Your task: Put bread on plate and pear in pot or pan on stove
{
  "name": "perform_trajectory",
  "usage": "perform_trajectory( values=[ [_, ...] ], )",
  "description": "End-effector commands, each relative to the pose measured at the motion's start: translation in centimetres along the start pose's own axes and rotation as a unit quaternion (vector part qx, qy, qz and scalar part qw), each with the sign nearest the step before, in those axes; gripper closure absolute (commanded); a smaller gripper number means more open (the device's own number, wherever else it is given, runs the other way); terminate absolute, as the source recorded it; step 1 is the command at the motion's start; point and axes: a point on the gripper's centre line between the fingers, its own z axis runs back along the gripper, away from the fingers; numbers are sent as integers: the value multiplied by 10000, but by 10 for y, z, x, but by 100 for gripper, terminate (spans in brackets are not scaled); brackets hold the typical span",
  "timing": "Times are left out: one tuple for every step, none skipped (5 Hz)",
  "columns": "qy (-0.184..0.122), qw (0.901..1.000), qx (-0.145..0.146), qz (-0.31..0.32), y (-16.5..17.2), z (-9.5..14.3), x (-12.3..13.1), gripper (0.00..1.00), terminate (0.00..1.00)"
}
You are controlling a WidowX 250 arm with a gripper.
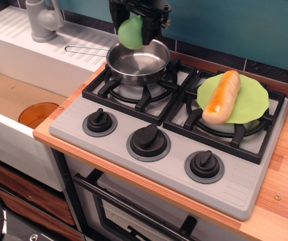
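Observation:
My gripper (133, 27) is shut on the light-green pear (131, 34) and holds it in the air above the far rim of the steel pot (137, 63). The pot stands on the left grate of the grey stove (169, 145), with its wire handle (86, 49) pointing left, and nothing shows inside it. The golden bread (222, 96) lies across the lime-green plate (249, 103), which rests on the right grate.
Three black knobs (149, 139) line the stove's front. A white sink unit (43, 55) with a grey tap (42, 19) stands to the left, with an orange bowl (38, 114) below it. The wooden counter (284, 181) runs along the right.

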Motion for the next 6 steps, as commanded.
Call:
perform_trajectory(
  values=[
    [-324,9995,-3,58,0,-7,15,100,0],
    [-223,9997,-53,127,-11,-6,14,0,0],
    [-216,9997,-117,94,-14,-2,13,0,0],
    [-201,9997,-80,134,-19,7,12,0,0],
    [-87,9997,-28,223,-29,24,11,0,0],
    [-8,9993,38,365,-51,39,5,0,0]
  ],
)
